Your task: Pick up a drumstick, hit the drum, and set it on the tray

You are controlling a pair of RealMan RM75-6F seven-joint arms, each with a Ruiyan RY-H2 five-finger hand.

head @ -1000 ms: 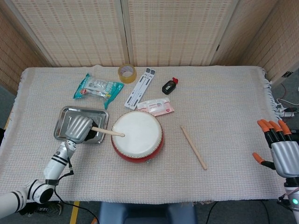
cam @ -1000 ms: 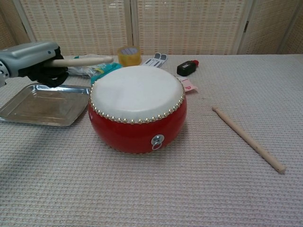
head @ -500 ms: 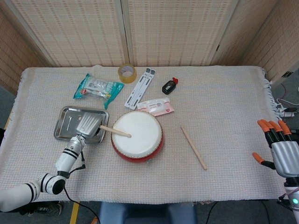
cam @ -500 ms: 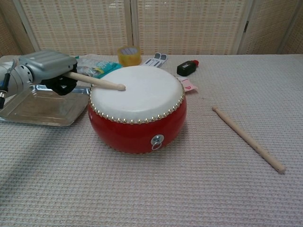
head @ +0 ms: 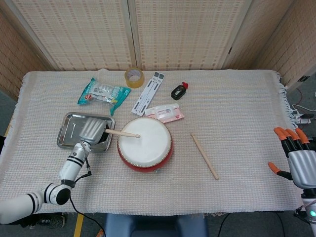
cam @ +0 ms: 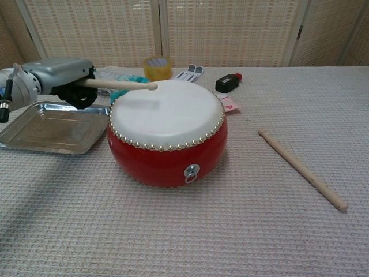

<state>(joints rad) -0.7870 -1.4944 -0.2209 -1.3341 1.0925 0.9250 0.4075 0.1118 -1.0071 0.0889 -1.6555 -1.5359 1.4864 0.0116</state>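
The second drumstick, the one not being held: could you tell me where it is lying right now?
The loose drumstick lies flat on the table cloth, right of the red drum in both views, apart from it and angled diagonally, well short of the right robot hand.

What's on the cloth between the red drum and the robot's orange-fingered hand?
A spare drumstick lies on the cloth between the drum and the right hand. The head view shows it.

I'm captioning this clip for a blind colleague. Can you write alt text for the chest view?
The robot's left hand holds a drumstick just above the white head of a red drum on a cloth-covered table. A metal tray sits left of the drum, and a second drumstick lies on the cloth to its right.
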